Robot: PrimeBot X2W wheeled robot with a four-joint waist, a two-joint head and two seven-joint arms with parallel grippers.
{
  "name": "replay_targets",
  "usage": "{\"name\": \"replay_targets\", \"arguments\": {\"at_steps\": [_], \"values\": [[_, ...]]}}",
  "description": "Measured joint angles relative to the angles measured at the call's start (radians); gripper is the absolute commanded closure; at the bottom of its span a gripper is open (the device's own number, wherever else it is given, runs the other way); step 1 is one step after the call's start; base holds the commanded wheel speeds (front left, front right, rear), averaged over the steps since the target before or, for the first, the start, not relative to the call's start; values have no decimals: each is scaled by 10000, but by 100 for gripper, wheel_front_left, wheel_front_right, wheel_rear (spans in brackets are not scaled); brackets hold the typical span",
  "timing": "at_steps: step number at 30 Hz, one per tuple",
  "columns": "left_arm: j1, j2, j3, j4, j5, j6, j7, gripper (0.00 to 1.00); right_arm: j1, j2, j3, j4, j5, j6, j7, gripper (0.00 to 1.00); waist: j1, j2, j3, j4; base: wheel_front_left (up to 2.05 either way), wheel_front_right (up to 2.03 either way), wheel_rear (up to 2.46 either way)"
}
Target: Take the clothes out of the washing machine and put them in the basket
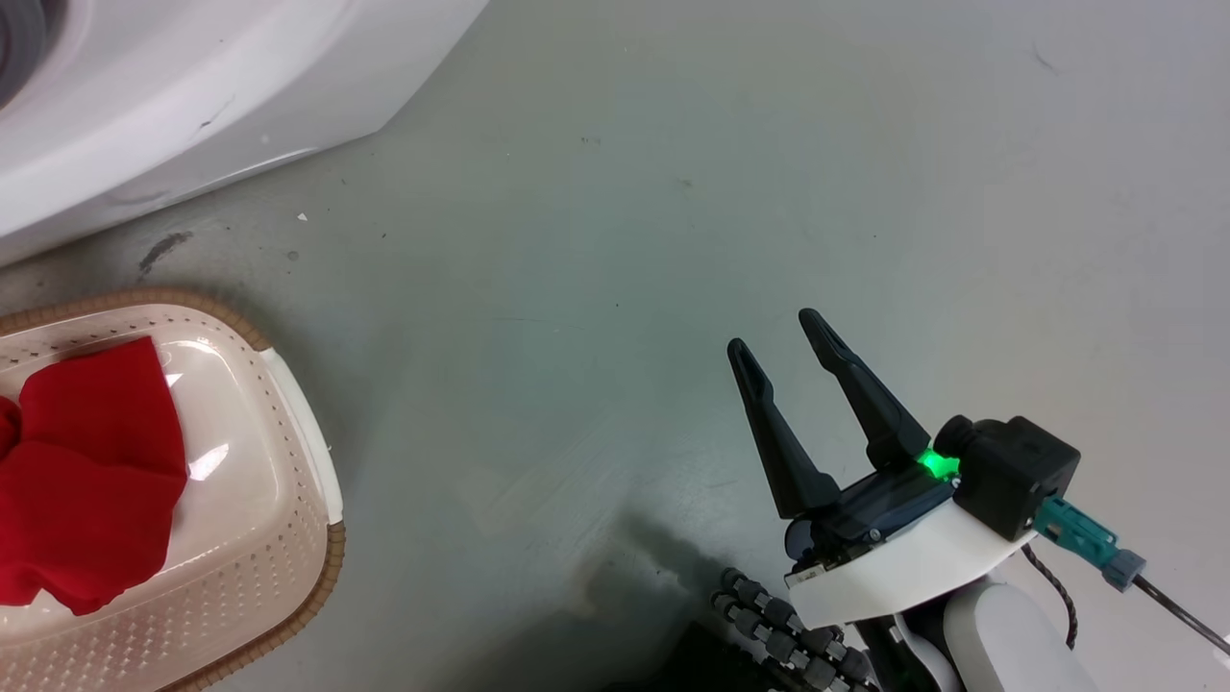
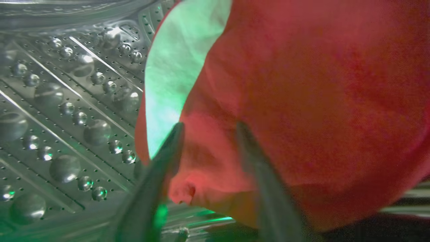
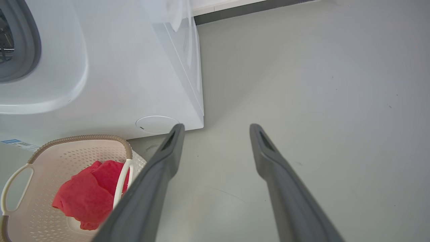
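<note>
The drum is shiny, dimpled, perforated steel; the clothes soft matt red cloth; the basket glossy cream plastic; the floor smooth, scuffed grey.

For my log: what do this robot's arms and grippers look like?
The right gripper has two long, dark, tapering fingers on a black base with a green light, a black box, a teal plug with a black cable, and a white wrist shell. The left gripper shows similar dark fingers, blurred.

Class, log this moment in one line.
left claw: open, straddling red garment in drum | right claw: open | basket: holds red cloth
</note>
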Motion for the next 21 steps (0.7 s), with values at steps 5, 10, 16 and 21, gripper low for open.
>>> {"name": "replay_targets", "arguments": {"at_steps": [5, 10, 16, 21], "values": [[-54, 117, -96, 150, 105, 201, -667, 100, 38, 0, 12, -63, 2, 0, 44, 0, 0, 0, -27, -29, 0, 0, 0], [-226, 221, 29, 221, 115, 499, -1710, 100, 30, 0, 25, -40, 73, 0, 59, 0, 0, 0, -122, -56, 0, 0, 0], [-245, 219, 382, 360, -234, 805, -3315, 100, -77, 0, 13, 56, 82, 0, 79, 0, 1, 0, -266, -74, 0, 0, 0], [-31, -96, 671, 543, -658, 880, -5014, 100, -134, 2, -123, 186, 19, 0, 82, 0, 0, 0, -539, 46, 0, 0, 0]]}}
